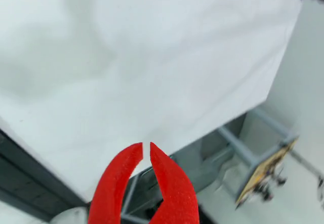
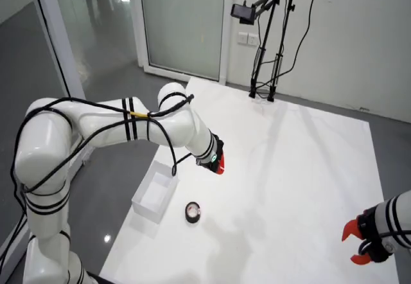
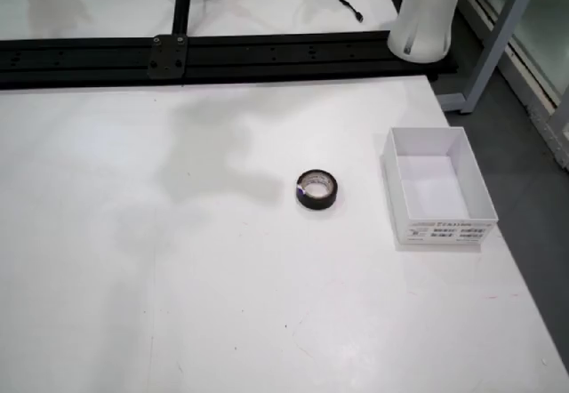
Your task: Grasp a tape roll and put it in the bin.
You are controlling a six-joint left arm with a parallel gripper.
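1. One black tape roll (image 3: 317, 189), a flat ring, lies on the white table (image 3: 178, 277), just left of the bin in the overhead view.
2. One white rectangular bin (image 3: 438, 186), open-topped.
3. One gripper (image 1: 147, 150), red fingers (image 1: 119, 178) nearly pressed together, holding nothing.

A white bench (image 3: 178, 304) carries a black tape roll (image 3: 317, 189) lying flat, and a white open bin (image 3: 437, 187) just right of it in the view from above.

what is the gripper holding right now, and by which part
Nothing. The gripper has its red fingertips nearly together with nothing between them, and the tape roll lies flat on the table beside the bin.
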